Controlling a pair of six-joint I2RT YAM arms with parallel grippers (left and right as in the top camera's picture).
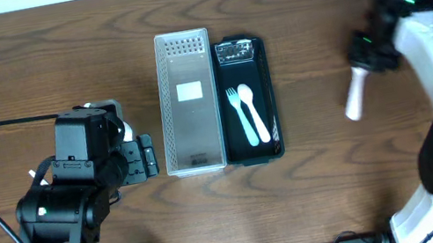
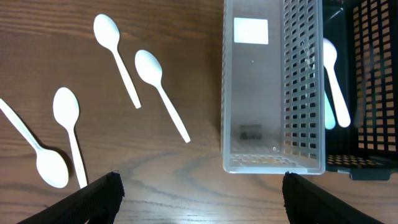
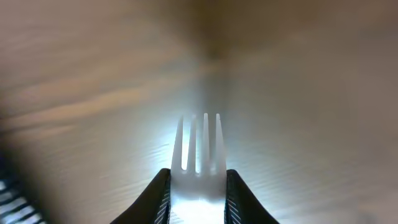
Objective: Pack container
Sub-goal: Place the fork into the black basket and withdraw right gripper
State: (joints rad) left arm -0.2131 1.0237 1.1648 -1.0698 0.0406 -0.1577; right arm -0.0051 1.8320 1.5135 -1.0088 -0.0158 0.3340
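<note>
Two utensils sit in the black tray, your right gripper has jaws clenched on a white fork well off to its right, your left gripper hangs with jaws released, so carry that fork across next.

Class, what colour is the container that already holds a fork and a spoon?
The container is black; the overhead view shows it best.

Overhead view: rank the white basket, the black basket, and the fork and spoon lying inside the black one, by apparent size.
1. White basket.
2. Black basket, slightly shorter and narrower.
3. Spoon and fork: about alike in length, so not ranked.
</note>
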